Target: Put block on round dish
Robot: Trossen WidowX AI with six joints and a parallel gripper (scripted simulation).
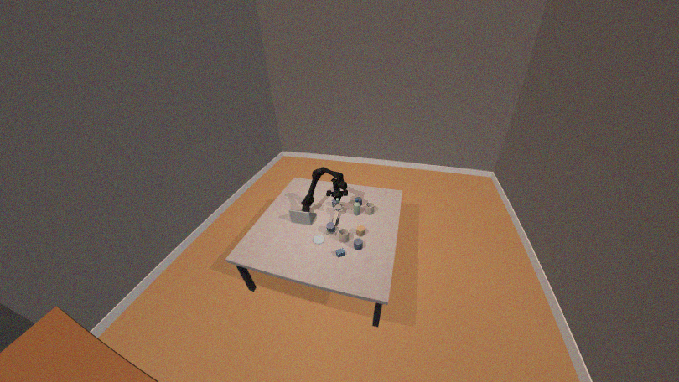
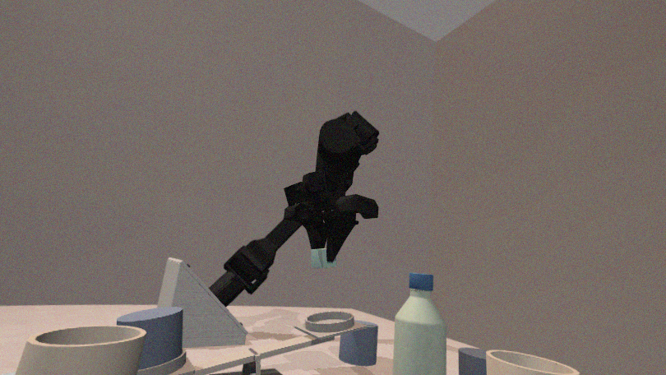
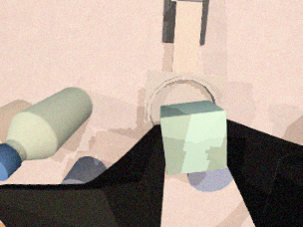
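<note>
One desk [image 1: 303, 265] carried everything, with the arm [image 2: 261, 256] reared high above it, probably so its load would pass over the clutter. Below lay the balance [image 2: 279, 347], its far ring pad [image 2: 329, 321] bare and one blue cup [image 2: 151, 333] standing on the near left end. The pincer [image 2: 325, 261] was clamped on the pale green block [image 3: 194, 136], held aloft, well apart from the white dish [image 1: 318, 240].

In the exterior view's centre, the black parallel-jaw gripper [image 2: 325, 253] holds the pale green block [image 2: 319, 257] above the balance's round end pad [image 2: 330, 321]; the capped plastic bottle [image 2: 419, 326] stands lower right.
</note>
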